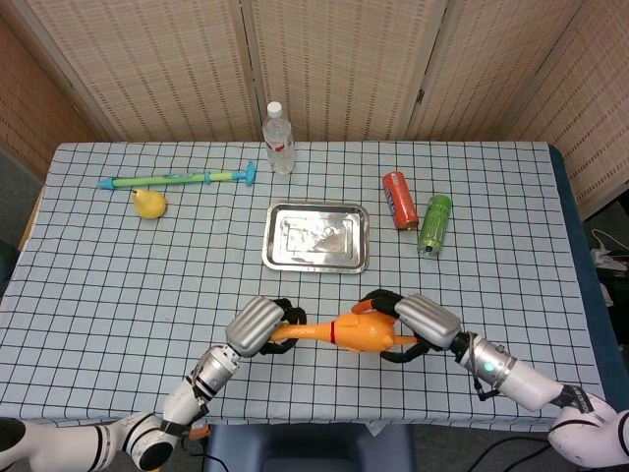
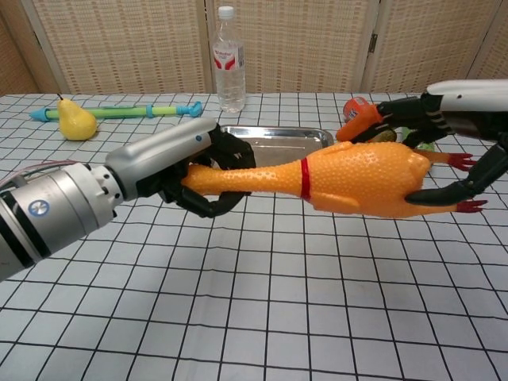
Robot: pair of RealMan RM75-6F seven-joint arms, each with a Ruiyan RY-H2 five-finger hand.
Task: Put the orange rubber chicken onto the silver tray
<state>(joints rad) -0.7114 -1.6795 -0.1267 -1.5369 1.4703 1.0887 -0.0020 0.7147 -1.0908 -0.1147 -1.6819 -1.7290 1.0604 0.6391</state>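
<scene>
Aloft, orange rubber chicken [image 2: 349,178] between both hands

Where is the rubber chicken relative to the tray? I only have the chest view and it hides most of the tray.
Observer: In the head view the orange rubber chicken sits clear of the silver tray, nearer the table's front edge, not over it.
Operator: Which hand has which end?
Observer: The left hand holds the neck; the right hand wraps the body.
Operator: Is anything in the tray?
Observer: It looks bare from above, only reflections.
Operator: What lies right of it?
Observer: A red can and a green can, both lying down beside the tray.
</scene>
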